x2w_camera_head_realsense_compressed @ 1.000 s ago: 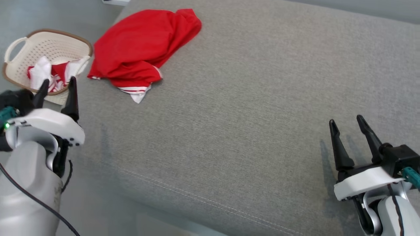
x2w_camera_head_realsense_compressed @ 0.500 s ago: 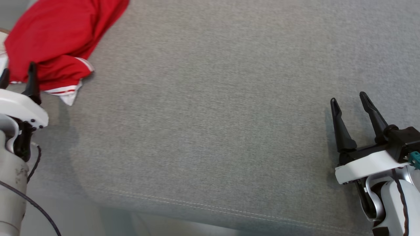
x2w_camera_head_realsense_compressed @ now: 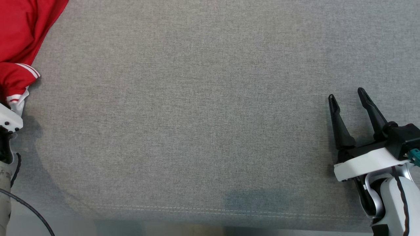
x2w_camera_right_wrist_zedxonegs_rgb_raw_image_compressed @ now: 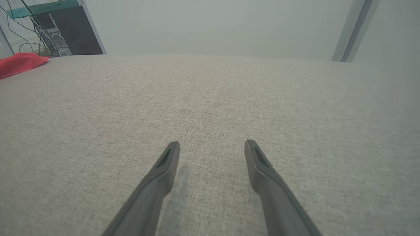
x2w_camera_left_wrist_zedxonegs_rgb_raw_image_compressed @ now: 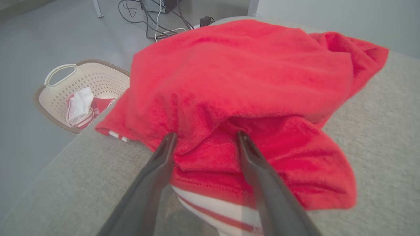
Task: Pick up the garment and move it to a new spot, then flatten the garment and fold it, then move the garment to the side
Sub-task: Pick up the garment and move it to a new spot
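Note:
The garment (x2w_camera_left_wrist_zedxonegs_rgb_raw_image_compressed: pixel 249 85) is a crumpled red shirt with white, red-striped cuffs, heaped at the grey cushion's left end; its edge shows at the head view's top left (x2w_camera_head_realsense_compressed: pixel 18 42) and far left in the right wrist view (x2w_camera_right_wrist_zedxonegs_rgb_raw_image_compressed: pixel 19 64). My left gripper (x2w_camera_left_wrist_zedxonegs_rgb_raw_image_compressed: pixel 206 137) is open right in front of it, fingertips (x2w_camera_left_wrist_zedxonegs_rgb_raw_image_compressed: pixel 169 139) against the lower folds, nothing held. My right gripper (x2w_camera_head_realsense_compressed: pixel 346 95) hovers open over bare cushion at the lower right, far from the shirt, also open in its own view (x2w_camera_right_wrist_zedxonegs_rgb_raw_image_compressed: pixel 212 146).
A cream laundry basket (x2w_camera_left_wrist_zedxonegs_rgb_raw_image_compressed: pixel 49 98) holding red and white clothes stands on the floor left of the cushion. The grey cushion (x2w_camera_head_realsense_compressed: pixel 197 114) stretches wide between the arms; its seamed front edge (x2w_camera_head_realsense_compressed: pixel 210 209) runs along the bottom. Cables and a computer tower (x2w_camera_right_wrist_zedxonegs_rgb_raw_image_compressed: pixel 69 31) stand beyond.
The head camera has swung right, so shirt and basket slid off to the left. The left gripper has gone out past the left edge; the right one has shifted and come down a little.

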You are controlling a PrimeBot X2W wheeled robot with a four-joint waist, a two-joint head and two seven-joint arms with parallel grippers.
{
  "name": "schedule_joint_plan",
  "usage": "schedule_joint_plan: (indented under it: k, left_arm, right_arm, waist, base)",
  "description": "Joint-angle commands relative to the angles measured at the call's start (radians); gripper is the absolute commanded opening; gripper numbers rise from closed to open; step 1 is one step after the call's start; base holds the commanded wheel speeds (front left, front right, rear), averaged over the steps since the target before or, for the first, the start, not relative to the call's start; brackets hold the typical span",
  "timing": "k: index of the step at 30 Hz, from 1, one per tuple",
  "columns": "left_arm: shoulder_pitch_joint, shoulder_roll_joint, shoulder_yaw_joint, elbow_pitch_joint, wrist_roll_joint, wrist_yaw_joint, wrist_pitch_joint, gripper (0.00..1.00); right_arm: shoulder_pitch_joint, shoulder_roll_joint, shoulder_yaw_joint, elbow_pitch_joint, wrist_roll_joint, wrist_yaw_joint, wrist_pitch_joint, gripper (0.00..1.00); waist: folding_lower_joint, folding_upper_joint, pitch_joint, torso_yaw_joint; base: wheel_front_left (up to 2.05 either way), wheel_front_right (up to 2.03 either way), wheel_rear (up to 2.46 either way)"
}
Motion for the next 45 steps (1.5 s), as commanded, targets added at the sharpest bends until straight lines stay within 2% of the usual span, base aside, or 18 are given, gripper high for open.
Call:
schedule_joint_plan:
  k: [1,8,14,23,28,35,36,39,45]
  left_arm:
    - [-0.020,0.073,0.019,-0.007,0.003,0.021,-0.016,0.00]
    - [-0.032,0.086,-0.002,-0.053,0.033,0.005,-0.038,0.00]
    - [-0.019,0.074,-0.017,-0.232,0.093,-0.013,-0.040,0.00]
    - [0.128,-0.044,-0.092,-0.584,0.203,-0.061,-0.040,0.00]
    - [0.183,-0.158,-0.205,-0.697,0.254,-0.071,-0.040,0.00]
    - [0.144,-0.310,-0.342,-0.735,0.270,-0.082,-0.041,0.00]
    - [0.144,-0.310,-0.342,-0.735,0.270,-0.082,-0.041,0.00]
    - [0.094,-0.341,-0.423,-0.718,0.259,-0.086,-0.041,0.00]
    - [0.020,-0.348,-0.534,-0.681,0.219,-0.077,-0.041,0.00]
  right_arm:
    - [-0.001,0.000,0.020,-0.030,0.008,0.004,0.000,1.00]
    - [-0.004,0.015,0.023,-0.002,0.037,0.004,-0.017,1.00]
    - [-0.004,0.032,0.030,0.036,0.062,0.004,-0.038,1.00]
    - [-0.008,0.062,0.064,0.112,0.099,0.004,-0.063,1.00]
    - [-0.007,0.068,0.057,0.135,0.109,0.004,-0.067,1.00]
    - [0.009,0.085,0.048,0.131,0.121,0.004,-0.068,1.00]
    - [0.009,0.085,0.048,0.131,0.121,0.004,-0.068,1.00]
    - [0.015,0.092,0.046,0.134,0.126,0.004,-0.068,1.00]
    - [0.013,0.100,0.058,0.146,0.136,0.004,-0.068,1.00]
  waist:
    - [0.0000,0.0000,0.000,-0.007]
    - [0.0000,0.0000,-0.031,-0.010]
    - [0.0000,0.0000,-0.074,-0.005]
    - [0.0000,0.0000,-0.166,-0.043]
    - [0.0000,0.0000,-0.204,-0.076]
    - [0.0000,0.0000,-0.233,-0.160]
    - [0.0000,0.0000,-0.233,-0.160]
    - [0.0000,0.0000,-0.235,-0.211]
    - [0.0000,0.0000,-0.227,-0.280]
  base:
    - [0.00,0.00,0.00]
    - [0.00,0.00,0.00]
    - [0.00,0.00,0.00]
    - [0.00,0.00,0.00]
    - [0.00,0.00,0.00]
    - [0.00,0.00,0.00]
    - [0.00,0.00,0.00]
    - [0.00,0.00,0.00]
    - [0.00,0.00,0.00]
